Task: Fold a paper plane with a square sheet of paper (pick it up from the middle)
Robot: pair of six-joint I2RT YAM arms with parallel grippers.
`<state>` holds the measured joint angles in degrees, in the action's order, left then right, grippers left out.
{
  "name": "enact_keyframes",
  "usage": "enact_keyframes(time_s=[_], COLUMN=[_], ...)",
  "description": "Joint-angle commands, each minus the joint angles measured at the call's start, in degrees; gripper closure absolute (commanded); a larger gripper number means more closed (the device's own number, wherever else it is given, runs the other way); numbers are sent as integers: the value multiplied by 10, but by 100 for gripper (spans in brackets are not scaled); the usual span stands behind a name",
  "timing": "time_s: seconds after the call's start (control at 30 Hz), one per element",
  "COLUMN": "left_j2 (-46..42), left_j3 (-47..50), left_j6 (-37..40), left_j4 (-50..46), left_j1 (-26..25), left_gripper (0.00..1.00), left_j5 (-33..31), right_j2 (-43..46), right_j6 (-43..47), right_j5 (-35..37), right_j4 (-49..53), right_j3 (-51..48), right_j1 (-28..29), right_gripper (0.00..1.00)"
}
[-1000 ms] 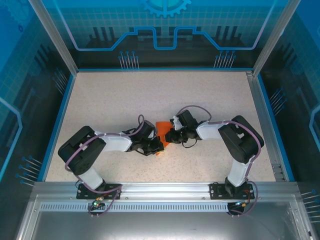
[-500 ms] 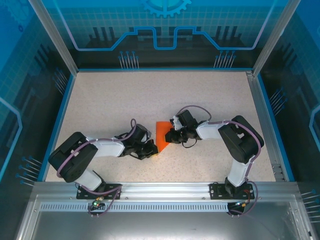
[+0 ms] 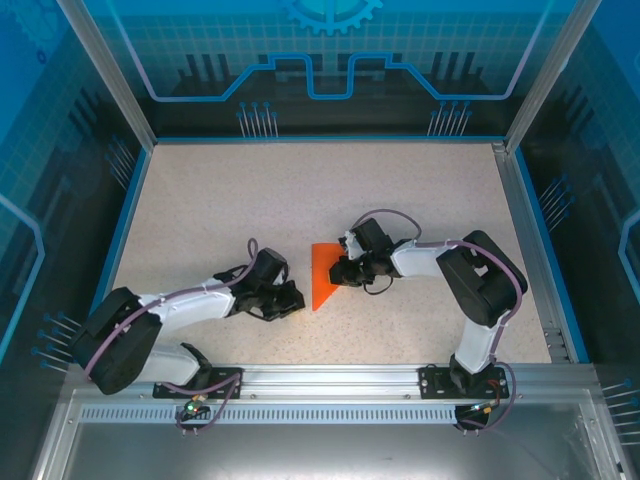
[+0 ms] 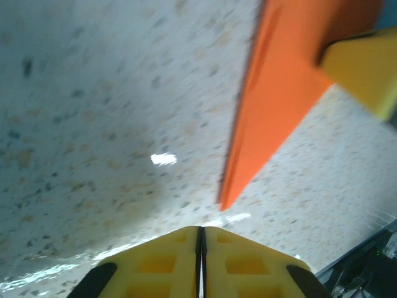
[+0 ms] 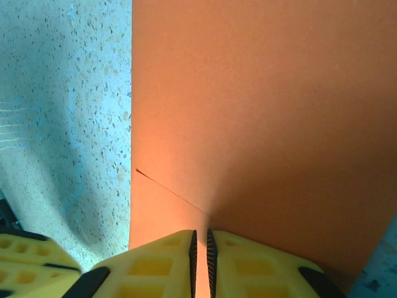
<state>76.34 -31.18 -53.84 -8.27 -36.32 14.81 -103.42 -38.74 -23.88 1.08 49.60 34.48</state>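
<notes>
The square sheet of paper [image 3: 322, 278] is bright orange and folded into a narrow triangle lying flat on the speckled table, its point toward the near edge. My right gripper [image 3: 340, 272] is at the sheet's right edge, its jaws closed to a thin slit with orange in it. In the right wrist view the paper [image 5: 248, 112] spreads ahead of that gripper [image 5: 200, 234], and a fine crease runs to the jaws. My left gripper [image 3: 293, 300] is shut and empty, a little left of the paper's point. In the left wrist view this gripper [image 4: 200, 233] faces the paper [image 4: 279, 93].
The speckled table [image 3: 250, 200] is framed by a blue rim and metal posts. An aluminium rail [image 3: 330, 380] runs along the near edge with both arm bases on it. A yellow finger of the right gripper [image 4: 366, 68] rests on the paper in the left wrist view.
My left arm has drawn back to the left and toward the near edge, off the paper, uncovering the paper's point. The right gripper has stayed where it was.
</notes>
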Motion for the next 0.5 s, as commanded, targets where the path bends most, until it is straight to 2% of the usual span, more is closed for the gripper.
enact_keyframes(time_s=[0.0, 0.23, 0.47], left_j2=[-14, 61, 130], left_j3=[-44, -101, -133], left_j6=[28, 67, 76], left_j4=[-28, 10, 9], left_j1=[4, -2, -7], left_gripper=[87, 86, 90], left_j5=[-37, 9, -11], right_j2=[38, 101, 95], right_j6=[18, 22, 8], right_j5=[27, 57, 31], right_j4=[60, 91, 60], right_j3=[25, 11, -33], right_j1=[2, -29, -48], right_gripper=[81, 75, 63])
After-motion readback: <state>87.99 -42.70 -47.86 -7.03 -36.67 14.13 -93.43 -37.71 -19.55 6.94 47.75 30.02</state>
